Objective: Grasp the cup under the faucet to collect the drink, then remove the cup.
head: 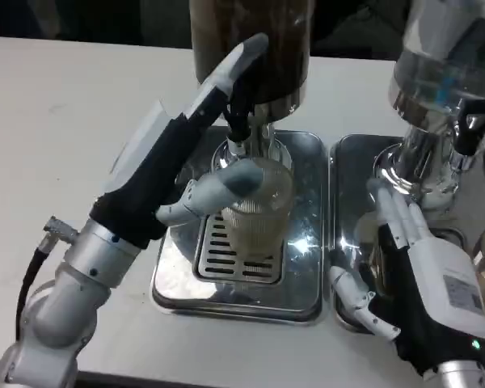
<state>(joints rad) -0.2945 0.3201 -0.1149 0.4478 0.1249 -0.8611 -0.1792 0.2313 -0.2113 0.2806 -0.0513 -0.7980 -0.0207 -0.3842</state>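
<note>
A ribbed clear cup stands on the grate of the left drip tray, right under the black faucet of the dark drink dispenser. It holds pale brownish liquid. My left hand is raised open at the left of the cup, its thumb pointing across the cup's front. A long finger reaches up against the faucet's lever. My right hand hovers over the right tray with its fingers spread and nothing in them.
A second, clear dispenser stands on its own steel tray at the right, just beyond my right hand. White table stretches out to the left. The two trays sit side by side, almost touching.
</note>
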